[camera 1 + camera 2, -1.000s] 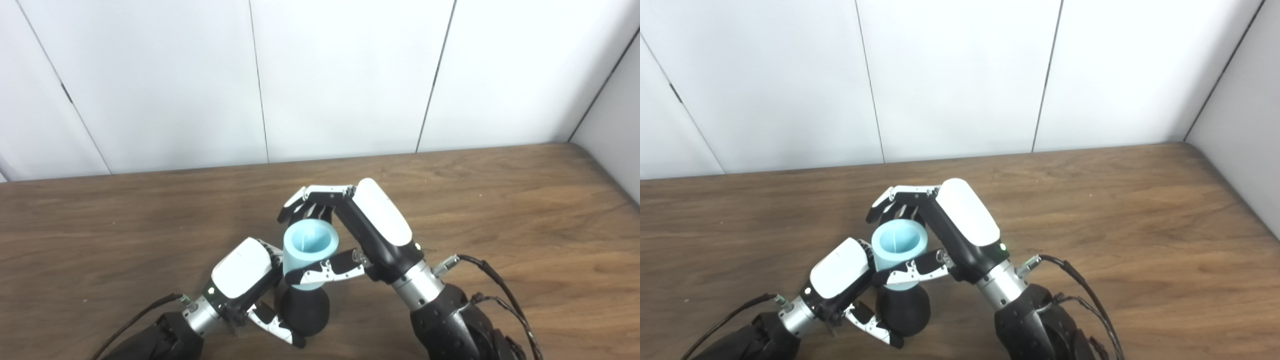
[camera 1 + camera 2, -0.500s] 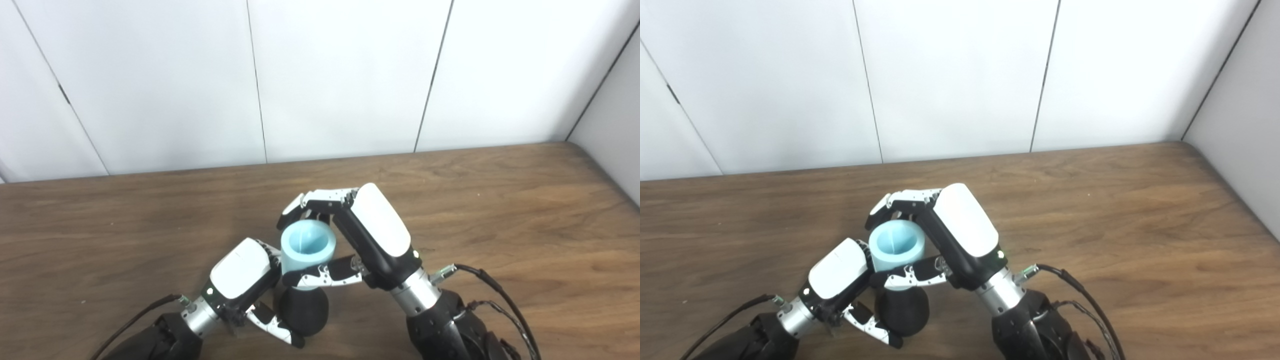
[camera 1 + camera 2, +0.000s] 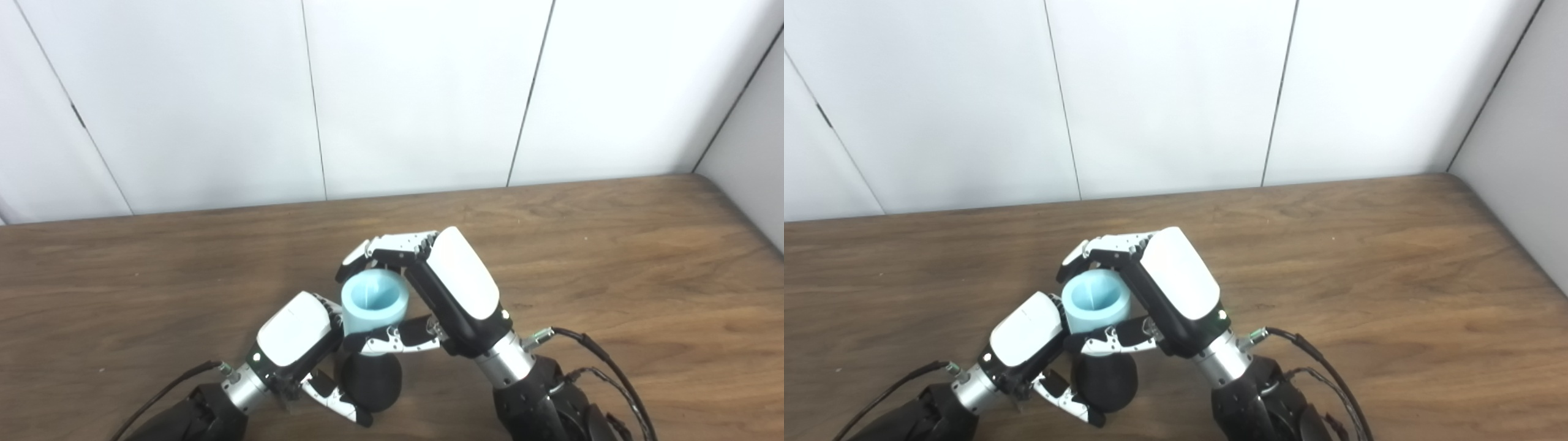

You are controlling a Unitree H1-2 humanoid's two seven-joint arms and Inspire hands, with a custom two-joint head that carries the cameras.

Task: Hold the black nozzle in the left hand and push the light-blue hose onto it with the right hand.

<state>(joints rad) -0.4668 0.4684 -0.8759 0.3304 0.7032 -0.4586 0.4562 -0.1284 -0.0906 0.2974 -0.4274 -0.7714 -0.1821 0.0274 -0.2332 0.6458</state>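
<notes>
Your light-blue hose [image 3: 374,301] is standing upright with its open mouth facing up toward the cameras, and its lower end is sitting on top of the black nozzle [image 3: 370,381]; how far it is seated over the nozzle's tip is hidden behind a thumb, so you cannot tell; the nozzle is showing as a rounded dark bulb directly beneath the hose, near the front edge of the counter [image 3: 612,257], and whether its base is touching the wood is not clear from either view.

Your right hand [image 3: 450,285] is gripping the hose; its fingers [image 3: 392,245] are curling over the far side of the tube while its thumb is pressing across the near side, just where light blue is meeting black; the white back of the hand is tilting up and to the right of the hose.

Your left hand [image 3: 297,334] is closing on the nozzle from the left; its white back is lying just beside the hose wall, its fingers are disappearing behind the bulb, and its thumb is reaching under the near side of the bulb.

Both forearms are coming in from the bottom edge, with a dark cable [image 3: 597,358] trailing off the right wrist; white wall panels [image 3: 429,92] are rising behind the counter's far edge.
</notes>
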